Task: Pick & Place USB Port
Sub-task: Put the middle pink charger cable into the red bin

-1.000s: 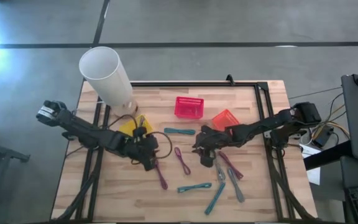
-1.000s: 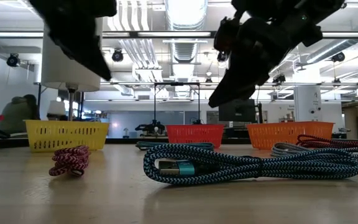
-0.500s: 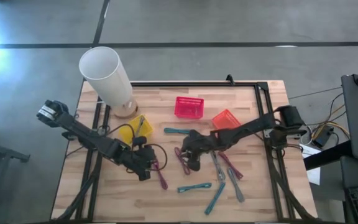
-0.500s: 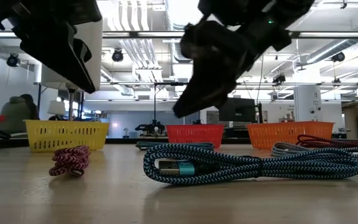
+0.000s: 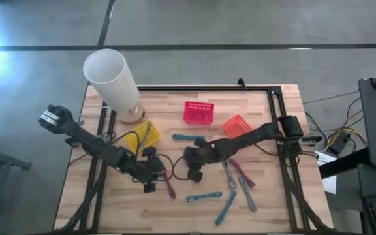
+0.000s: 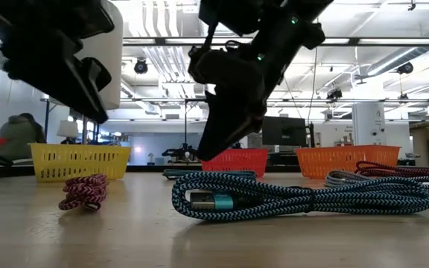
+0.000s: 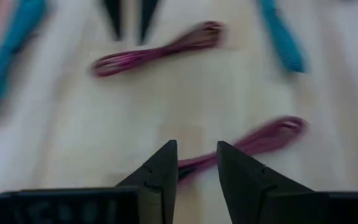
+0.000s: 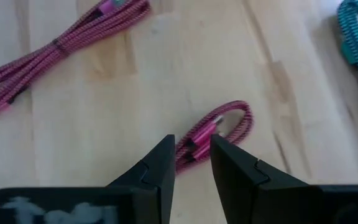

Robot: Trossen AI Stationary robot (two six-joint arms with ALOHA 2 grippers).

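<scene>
Right wrist view showed the right end effector (image 8: 191, 163), fingers slightly apart and empty, above a pink coiled USB cable (image 8: 219, 134) at mid-frame on the table (image 8: 166, 81); light and floppy, probably best pinched across its bundled middle.

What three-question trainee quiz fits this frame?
1. True or false: the right pincer holds a cable.
2. Which is nearest the left pincer? A yellow basket; B pink basket; C orange basket.
3. What colour is the coiled cable just ahead of the right pincer?

Key: 1 false, it is open and empty. 2 A. 3 magenta.
</scene>
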